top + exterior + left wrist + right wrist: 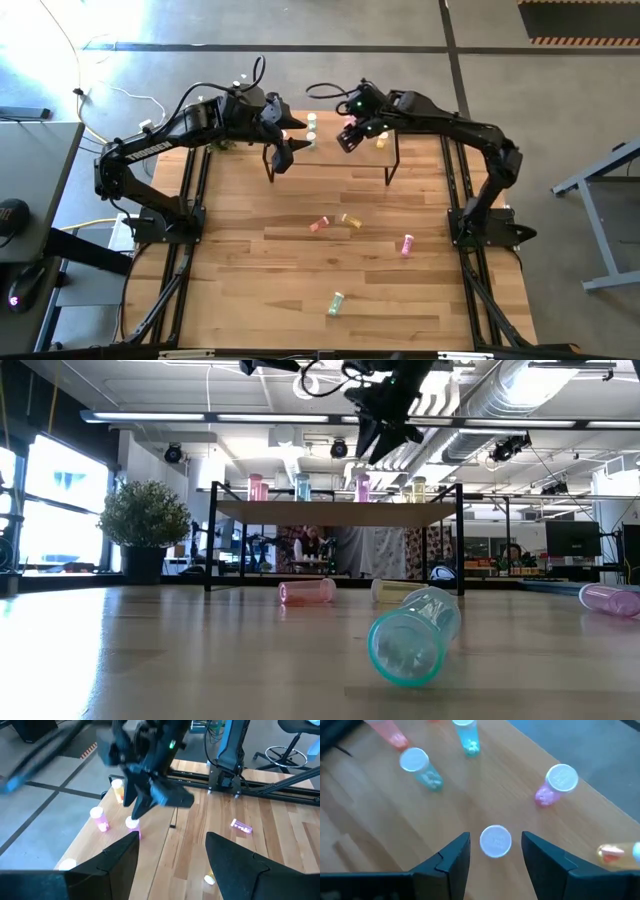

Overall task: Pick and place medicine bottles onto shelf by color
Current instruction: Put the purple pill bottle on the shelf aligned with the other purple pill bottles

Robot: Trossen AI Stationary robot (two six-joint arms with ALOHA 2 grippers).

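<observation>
partly hidden beneath the open right hand (495, 851), a white-capped bottle (495, 841).

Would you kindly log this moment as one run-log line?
right gripper: open above upright bottle on shelf | left gripper: open over shelf | four bottles lying on table

Four loose bottles (351, 220) lie on the table (240, 300), at 6 o'clock from the one shelf (330, 512). At least six standing bottles (420, 765) are on it.

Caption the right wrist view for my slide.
Open right gripper poised over a white-capped bottle standing on the shelf among others.
</observation>
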